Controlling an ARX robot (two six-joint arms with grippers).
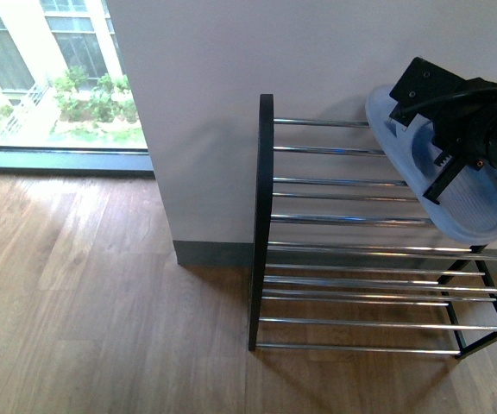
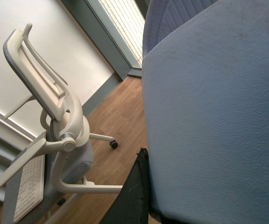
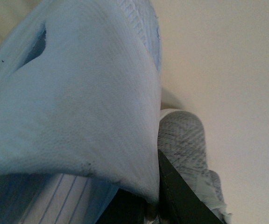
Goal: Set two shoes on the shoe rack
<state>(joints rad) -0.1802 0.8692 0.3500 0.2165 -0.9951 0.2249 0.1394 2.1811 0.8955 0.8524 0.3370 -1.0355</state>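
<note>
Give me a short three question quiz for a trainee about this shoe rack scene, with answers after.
1. True or false: the slide in the front view is lying flat on the floor.
2. What colour are the side frames of the shoe rack?
3. In the right wrist view, what shows just past the blue slide? A) a grey knit sneaker B) a red boot C) a cardboard box

Key
1. False: it is up at the rack's top rods, with the gripper on it.
2. Black.
3. A.
</note>
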